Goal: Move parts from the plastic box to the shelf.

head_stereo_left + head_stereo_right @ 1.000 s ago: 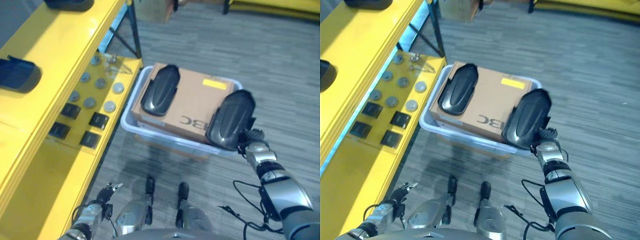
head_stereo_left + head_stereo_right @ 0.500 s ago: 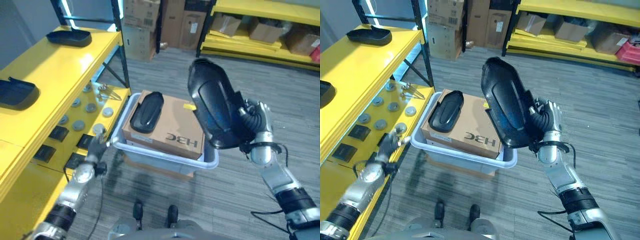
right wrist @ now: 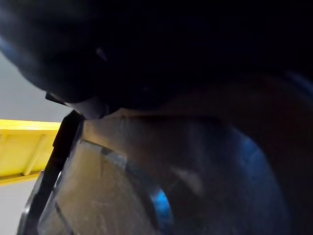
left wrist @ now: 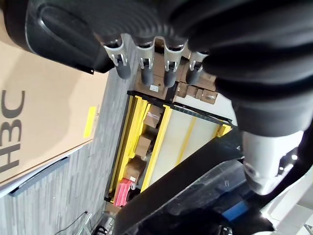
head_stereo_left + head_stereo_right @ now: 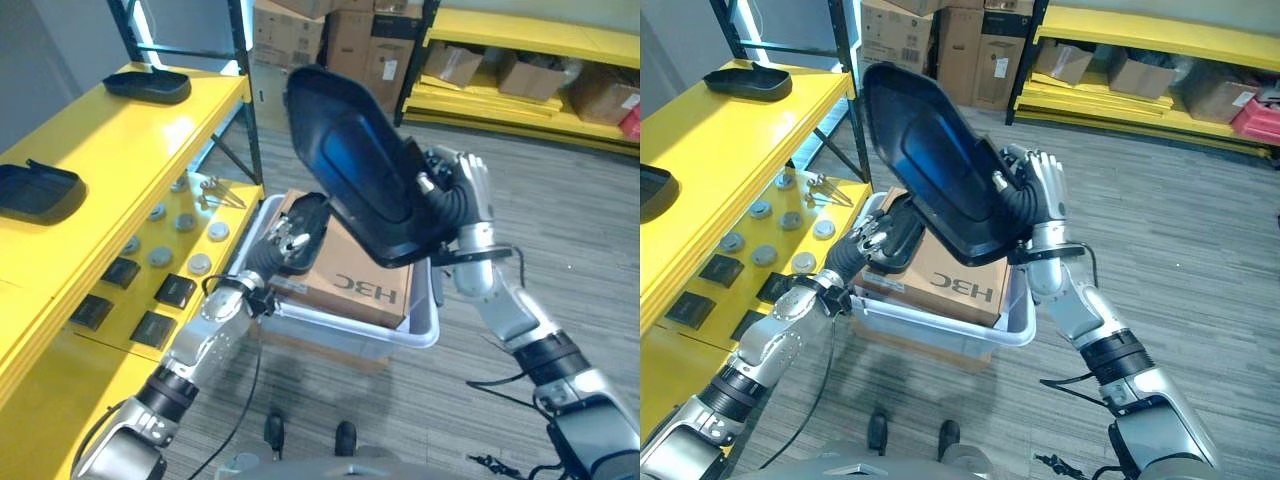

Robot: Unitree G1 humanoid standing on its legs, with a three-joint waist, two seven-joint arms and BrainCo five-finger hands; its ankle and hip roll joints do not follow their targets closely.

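Note:
My right hand is shut on a large black shell-shaped part, held up on edge above the plastic box. A second black part lies on a cardboard box that sits inside the plastic box. My left hand reaches in from the lower left and hovers above this second part. Its fingers are straight and held above the part's edge. The yellow shelf stands to the left, with two black parts on its top board.
The shelf's lower board carries several round grey discs and small black squares. More yellow racks with cardboard boxes stand at the back. Grey floor lies open to the right of the plastic box.
My right hand has carried the big black part higher and leftward, toward the shelf. My left arm has come up from the shelf side and brought its hand above the second part.

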